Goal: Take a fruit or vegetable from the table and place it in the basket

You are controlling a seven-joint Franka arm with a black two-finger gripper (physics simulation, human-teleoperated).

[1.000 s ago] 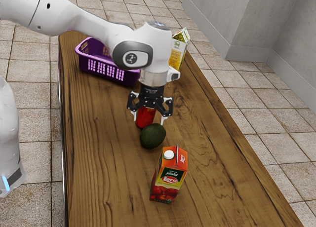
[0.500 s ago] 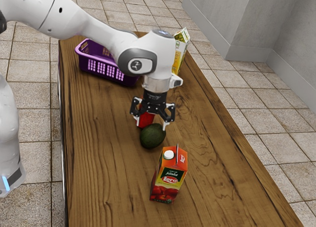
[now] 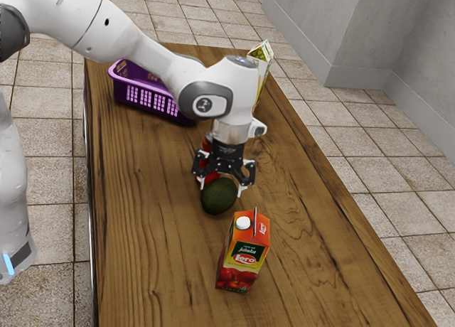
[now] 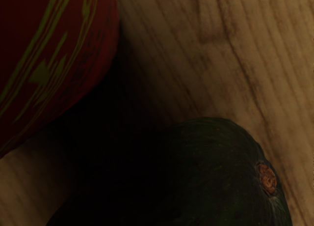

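While its fingers stand apart, the claw (image 3: 221, 188) hangs low at the avocado (image 3: 218, 197) on the table (image 3: 153, 213). Well apart from the avocado is the purple basket (image 3: 151, 101), whose inside I can't fully make out. Just beside the avocado is a red can (image 3: 208, 177); near the avocado, a juice carton (image 3: 243, 259).

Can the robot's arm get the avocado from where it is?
Probably yes: the claw looks open right by the avocado, and nothing seems to cover it, though the red thing is close.
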